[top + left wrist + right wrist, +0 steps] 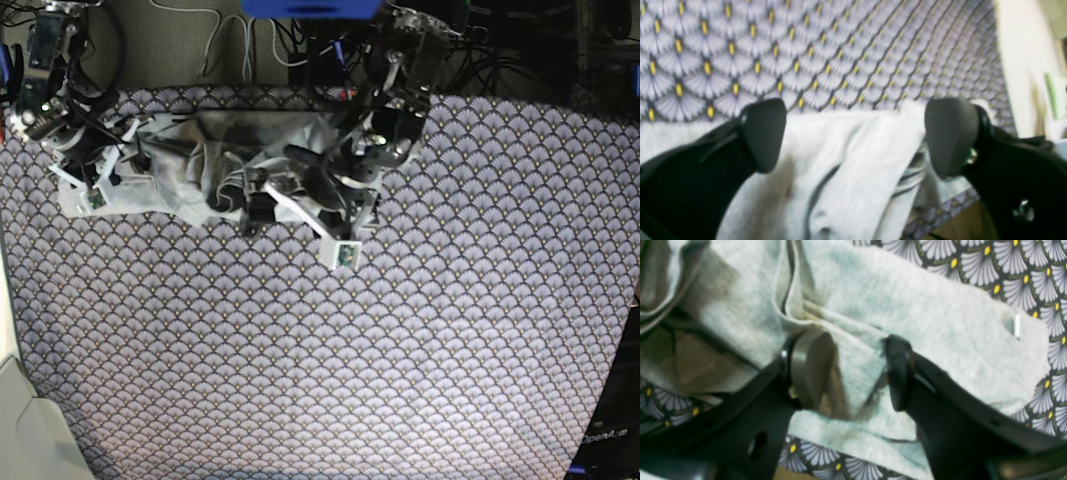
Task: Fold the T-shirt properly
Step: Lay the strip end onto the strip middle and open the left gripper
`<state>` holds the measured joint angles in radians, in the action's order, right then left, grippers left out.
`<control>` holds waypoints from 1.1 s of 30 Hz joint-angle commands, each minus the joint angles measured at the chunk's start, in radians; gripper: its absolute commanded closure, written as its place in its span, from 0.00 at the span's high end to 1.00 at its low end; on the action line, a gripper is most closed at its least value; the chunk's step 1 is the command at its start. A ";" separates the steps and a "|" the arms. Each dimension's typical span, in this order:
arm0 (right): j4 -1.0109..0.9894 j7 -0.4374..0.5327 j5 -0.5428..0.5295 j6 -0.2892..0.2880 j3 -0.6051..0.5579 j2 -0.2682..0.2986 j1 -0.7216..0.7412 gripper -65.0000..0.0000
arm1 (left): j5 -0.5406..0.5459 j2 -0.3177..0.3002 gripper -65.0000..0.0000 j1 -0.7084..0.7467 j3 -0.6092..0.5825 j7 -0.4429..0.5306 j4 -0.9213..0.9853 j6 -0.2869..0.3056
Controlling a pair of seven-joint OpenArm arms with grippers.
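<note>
Spread fingers (952,136) hover near the grey T-shirt (853,160) on purple fan-patterned cloth (826,53).

patterned tablecloth (450,330) wide across table, loose grey cables (232,22) at top, blue patch (312,8) at top edge, "OpenArm" lettering (603,436) lower right

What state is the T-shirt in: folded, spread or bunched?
Bunched: the T-shirt lies rumpled, with loose creases and a raised, doubled-over ridge; no neat fold shows.
</note>
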<state>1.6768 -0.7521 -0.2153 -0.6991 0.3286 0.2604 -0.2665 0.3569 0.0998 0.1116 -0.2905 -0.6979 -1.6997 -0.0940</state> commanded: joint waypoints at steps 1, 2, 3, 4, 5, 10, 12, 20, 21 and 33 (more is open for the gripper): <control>0.015 0.016 -0.011 0.001 0.004 0.012 0.006 0.49 | 0.012 0.013 1.00 0.001 -0.006 0.027 -0.018 0.012; 0.015 0.016 -0.011 0.001 0.004 0.012 0.006 0.49 | 0.009 0.015 1.00 0.010 -0.006 0.027 -0.023 0.010; 0.015 0.018 -0.011 0.001 0.004 0.012 0.006 0.49 | 0.009 0.015 1.00 0.020 -0.005 0.027 -0.026 0.010; 0.015 0.018 -0.011 0.001 0.004 0.012 0.006 0.49 | 0.008 0.011 1.00 0.023 -0.002 0.027 -0.030 0.010; 0.015 0.018 -0.011 0.001 0.004 0.012 0.006 0.49 | 0.006 0.010 1.00 0.024 -0.002 0.027 -0.030 0.003; 0.015 0.018 -0.011 0.001 0.004 0.012 0.008 0.49 | 0.015 0.021 1.00 0.015 -0.017 0.028 0.028 -0.072; 0.015 0.016 -0.011 0.001 0.004 0.012 0.008 0.49 | 0.015 0.042 1.00 -0.006 -0.065 0.028 0.060 -0.072; 0.015 0.016 -0.011 0.001 -0.010 0.012 0.008 0.49 | 0.015 0.057 1.00 -0.091 -0.278 0.028 0.140 -0.074; 0.015 0.018 -0.011 0.001 -0.010 0.012 0.008 0.49 | 0.015 0.057 1.00 -0.091 -0.287 0.028 0.134 -0.074; 0.015 0.019 -0.011 0.001 -0.024 0.012 0.008 0.49 | 0.353 -0.068 1.00 -0.137 -0.286 0.039 0.019 -0.072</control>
<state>1.6768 -0.7486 -0.2150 -0.6994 0.3004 0.2600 -0.2642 0.6945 0.0174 -0.0105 -0.5774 -0.6781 -1.6588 -0.1764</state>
